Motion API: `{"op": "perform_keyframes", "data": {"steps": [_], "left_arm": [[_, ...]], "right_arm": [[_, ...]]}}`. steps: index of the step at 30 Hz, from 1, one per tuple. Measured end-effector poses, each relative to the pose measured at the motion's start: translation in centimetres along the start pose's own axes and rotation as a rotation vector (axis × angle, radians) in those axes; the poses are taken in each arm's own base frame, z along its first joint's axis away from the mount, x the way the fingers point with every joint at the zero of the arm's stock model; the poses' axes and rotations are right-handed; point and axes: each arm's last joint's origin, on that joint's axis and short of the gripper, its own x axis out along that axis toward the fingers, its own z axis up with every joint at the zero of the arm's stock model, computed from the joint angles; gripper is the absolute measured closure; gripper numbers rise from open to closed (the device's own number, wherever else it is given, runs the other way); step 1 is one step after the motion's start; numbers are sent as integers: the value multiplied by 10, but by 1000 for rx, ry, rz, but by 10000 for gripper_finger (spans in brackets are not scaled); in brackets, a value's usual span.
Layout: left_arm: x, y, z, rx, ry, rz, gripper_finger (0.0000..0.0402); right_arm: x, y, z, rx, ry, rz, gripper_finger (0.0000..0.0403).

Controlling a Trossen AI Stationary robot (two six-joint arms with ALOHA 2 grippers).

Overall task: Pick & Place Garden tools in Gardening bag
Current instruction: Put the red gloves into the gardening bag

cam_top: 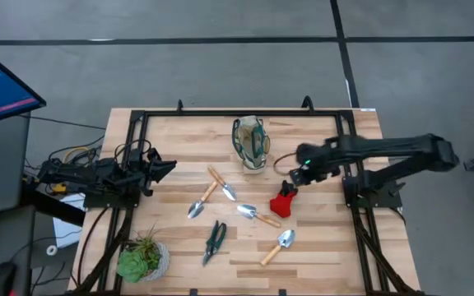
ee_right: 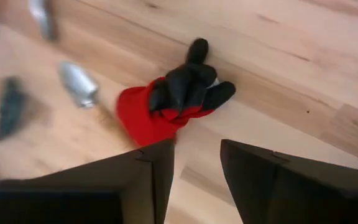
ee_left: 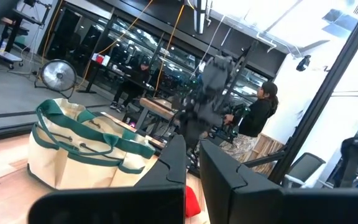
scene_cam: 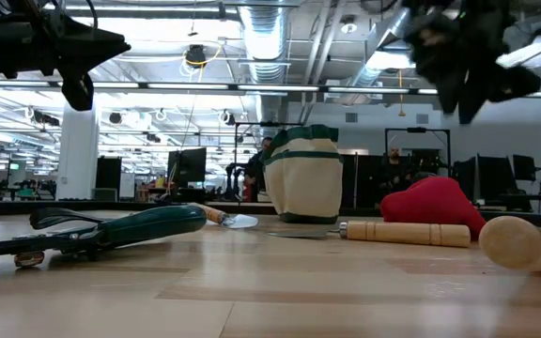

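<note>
So right gripper [ee_right: 194, 165] has its jaws parted with a clear gap, nothing between them, hanging above the red-and-black glove [ee_right: 166, 102], which lies flat on the table [cam_top: 319, 247]. My read: it's lining up for a top-down pinch on the glove. Glove sits just beside a trowel's [cam_top: 257, 215] wooden handle, so a sloppy descent could catch that too. Gardening bag [cam_top: 251, 145] stands upright near the table's far edge, mouth up, close to the right arm, so a short carry. Other trowels and the pruning shears [cam_top: 214, 240] are spread mid-table, all outside the bag. Left gripper [ee_left: 194, 162] has its jaws pressed together, parked at the left side, empty. Potted plant [cam_top: 142, 259] sits in the near-left corner, clear of the work.
</note>
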Motion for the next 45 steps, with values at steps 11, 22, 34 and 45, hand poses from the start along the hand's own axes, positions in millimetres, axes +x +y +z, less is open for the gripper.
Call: {"op": "perform_keyframes", "data": {"steps": [11,22,34,45], "left_arm": [[0,0,0,-1,-1,0,394],[0,0,0,-1,0,0,359],[4,0,-6,15,58,13,327],[6,-1,-5,7,42,5,329]], "right_arm": [[65,40,-22,88,55,-97,178],[88,50,-19,282,-96,-103,95],[134,53,-17,320,-36,-199,106],[122,48,-8,234,-28,-201,362]]}}
